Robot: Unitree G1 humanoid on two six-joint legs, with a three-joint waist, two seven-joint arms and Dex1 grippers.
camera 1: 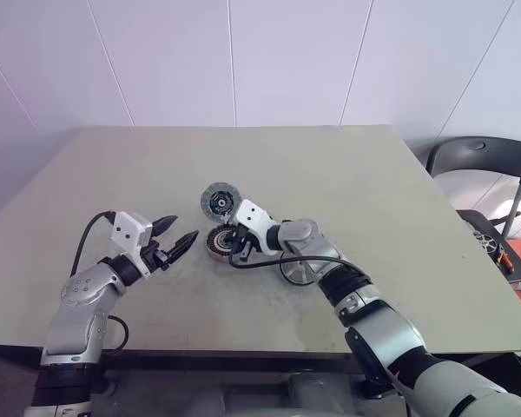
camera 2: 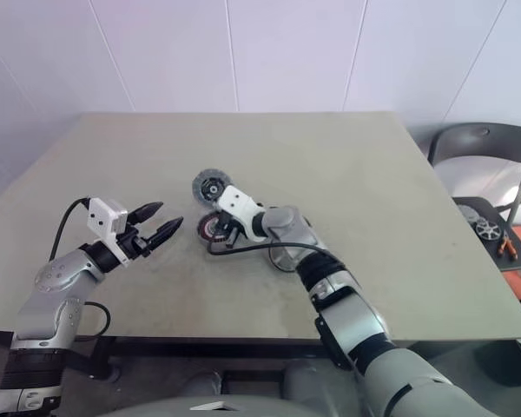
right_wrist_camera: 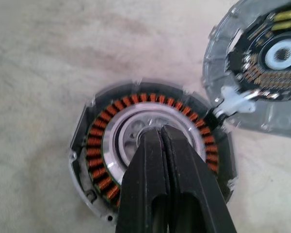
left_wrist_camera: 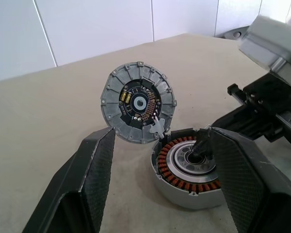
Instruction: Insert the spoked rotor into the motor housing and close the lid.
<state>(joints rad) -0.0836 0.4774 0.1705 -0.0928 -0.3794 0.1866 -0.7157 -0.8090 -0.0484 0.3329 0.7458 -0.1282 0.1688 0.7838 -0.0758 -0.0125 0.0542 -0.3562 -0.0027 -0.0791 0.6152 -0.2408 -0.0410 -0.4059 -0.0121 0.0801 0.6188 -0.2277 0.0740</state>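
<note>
Head view, left gripper [camera 1: 175, 238]: fingers spread, empty, just beside the housing [camera 1: 219, 241] on the table [camera 1: 373, 200].
Head view, right gripper [camera 1: 228, 242]: over the housing.
Head view, rotor [camera 1: 297, 270]: beneath the right forearm.
Left wrist view, lid [left_wrist_camera: 140, 102]: standing open, hinged at housing rim.
Right wrist view, fingers [right_wrist_camera: 184, 170]: pressed together, tips at the hub.

A beige table [camera 1: 373, 217] carries the motor housing [camera 1: 217, 242] and spoked rotor [camera 1: 295, 271].
</note>
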